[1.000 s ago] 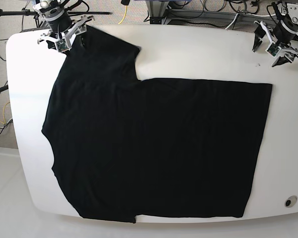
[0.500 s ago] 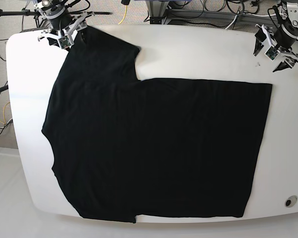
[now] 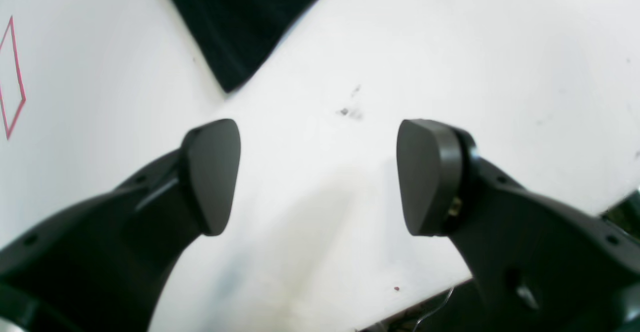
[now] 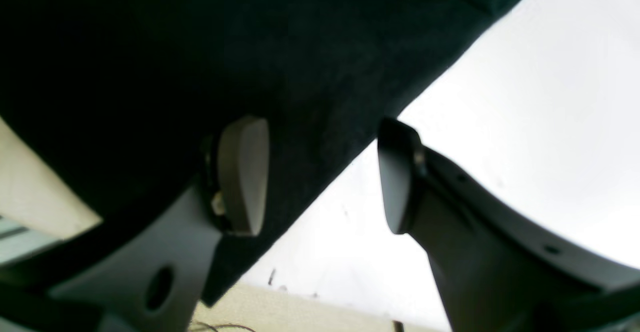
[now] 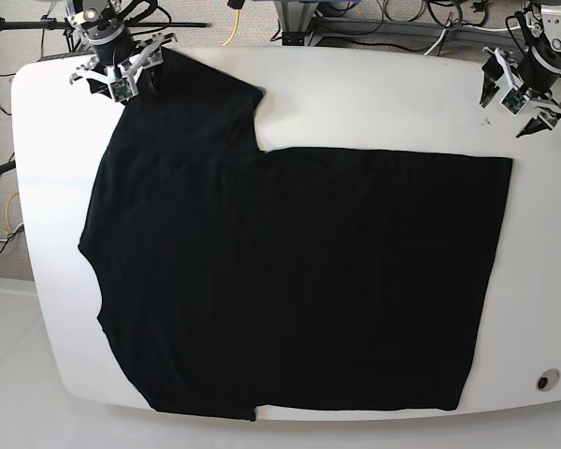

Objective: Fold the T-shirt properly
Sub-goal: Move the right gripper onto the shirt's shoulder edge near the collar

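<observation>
White table [image 5: 374, 103] under the T-shirt [image 5: 290, 281]; sleeve between the right gripper's [image 4: 320, 177] parted fingers may slip. Left gripper [image 3: 317, 177] gapes, empty.

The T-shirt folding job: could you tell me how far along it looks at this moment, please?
Early. Done: the T-shirt lies flat on the white table, one sleeve spread toward the far edge; no fold line shows. In hand: nothing is gripped. The right tool is open at that sleeve's edge; the left tool is open over bare table near the hem corner. Left: every fold.
</observation>
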You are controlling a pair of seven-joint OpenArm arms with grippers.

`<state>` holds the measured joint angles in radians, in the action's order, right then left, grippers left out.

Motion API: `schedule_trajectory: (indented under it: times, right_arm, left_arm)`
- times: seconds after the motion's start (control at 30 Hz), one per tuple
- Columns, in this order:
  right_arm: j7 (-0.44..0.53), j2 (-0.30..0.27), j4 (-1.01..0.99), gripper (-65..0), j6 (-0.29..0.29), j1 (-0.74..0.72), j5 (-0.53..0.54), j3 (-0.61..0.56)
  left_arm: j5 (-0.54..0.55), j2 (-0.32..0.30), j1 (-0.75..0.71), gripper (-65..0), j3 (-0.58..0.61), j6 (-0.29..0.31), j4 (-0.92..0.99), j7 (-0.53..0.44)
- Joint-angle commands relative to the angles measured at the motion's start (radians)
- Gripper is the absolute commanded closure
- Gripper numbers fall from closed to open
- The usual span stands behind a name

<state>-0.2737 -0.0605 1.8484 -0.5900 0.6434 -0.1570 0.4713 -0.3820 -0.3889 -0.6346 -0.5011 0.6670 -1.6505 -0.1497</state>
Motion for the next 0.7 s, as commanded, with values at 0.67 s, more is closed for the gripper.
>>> schedule_trajectory:
  times: [0.67]
  right_arm:
    - [-0.207,-0.011,0.015,-34.1,-0.013,-0.092,0.118,-0.012]
  left_arm:
    - [0.026,-0.018,0.008,-45.8,-0.009,-0.010,-0.007,-0.023]
